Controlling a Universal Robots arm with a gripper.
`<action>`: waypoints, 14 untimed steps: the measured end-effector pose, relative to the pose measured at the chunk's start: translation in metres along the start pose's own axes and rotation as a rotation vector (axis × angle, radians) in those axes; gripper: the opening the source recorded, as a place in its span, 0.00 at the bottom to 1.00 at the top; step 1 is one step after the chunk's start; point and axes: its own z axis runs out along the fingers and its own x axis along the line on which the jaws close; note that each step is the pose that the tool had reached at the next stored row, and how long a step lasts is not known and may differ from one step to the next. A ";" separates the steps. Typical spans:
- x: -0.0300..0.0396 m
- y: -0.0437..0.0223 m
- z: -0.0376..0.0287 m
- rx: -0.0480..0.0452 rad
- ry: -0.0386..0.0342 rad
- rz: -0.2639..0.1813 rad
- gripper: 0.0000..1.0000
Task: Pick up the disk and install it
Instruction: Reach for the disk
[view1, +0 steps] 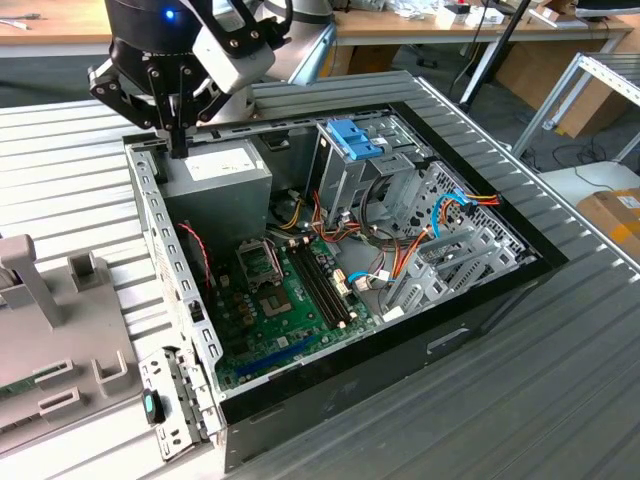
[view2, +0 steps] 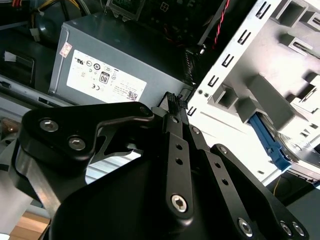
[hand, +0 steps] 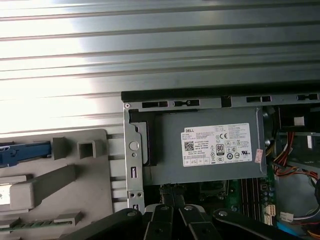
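Blue-railed disk: sits in grey fixture on table, outside computer case side wall, to the exterior view's left of the jaws; rail runs square to that wall. Gripper: farther back, over power supply corner, jaws closed on nothing.

**Matt Black Gripper, Pale Grey Wrist Block**

The gripper is matt black: flat linkage bars joined by silver round-head screws, narrowing to two slim fingers tipped with ribbed pads. Above it sits a round black housing with a small blue light (glowing), and a pale grey block is fixed on the housing's side toward the exterior view's right.
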 end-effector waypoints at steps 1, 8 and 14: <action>0.0001 0.0000 0.0000 0.0000 0.0000 0.000 0.11; 0.0004 0.0000 0.0000 0.0000 0.0000 0.000 0.11; 0.0089 -0.0007 -0.0003 0.0000 0.0001 0.000 0.11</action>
